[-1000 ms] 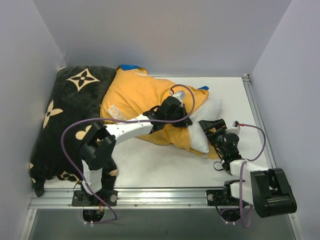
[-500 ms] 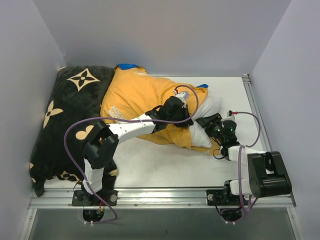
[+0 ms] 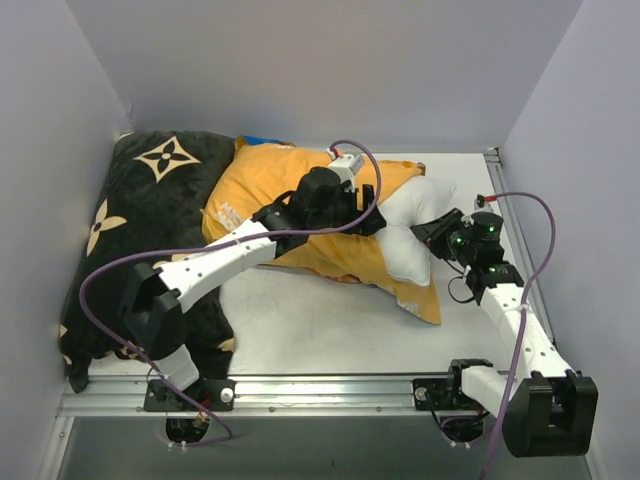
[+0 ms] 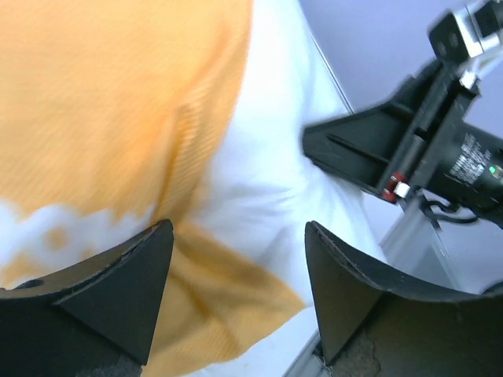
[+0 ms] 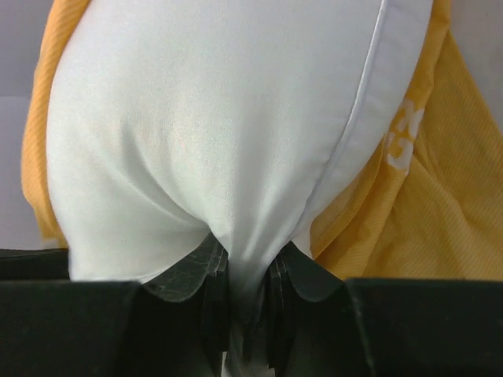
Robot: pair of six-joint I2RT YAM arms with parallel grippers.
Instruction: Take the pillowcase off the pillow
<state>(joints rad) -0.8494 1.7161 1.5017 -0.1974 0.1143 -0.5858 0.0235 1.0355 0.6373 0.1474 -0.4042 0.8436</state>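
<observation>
Top view: the left claw (image 3: 368, 212) hangs over the pillowcase (image 3: 270, 190). The pillowcase, orange side out, bunches behind the claw and to its left, against the black flowered cushion (image 3: 150, 220). The white pillow (image 3: 410, 245) bulges out between the 2 claws, and the right claw (image 3: 432, 232) meets the middle of its end.

Left wrist view: the left claw (image 4: 236, 283) stands spread, gripping nothing. Orange pillowcase (image 4: 118, 102) lies beneath it to the left and white pillow (image 4: 267, 173) ahead.

Right wrist view: the right claw (image 5: 244, 294) is pressed together, pinching a fold of the pillow (image 5: 212, 133). Pillowcase (image 5: 409, 212) shows on both sides.
</observation>
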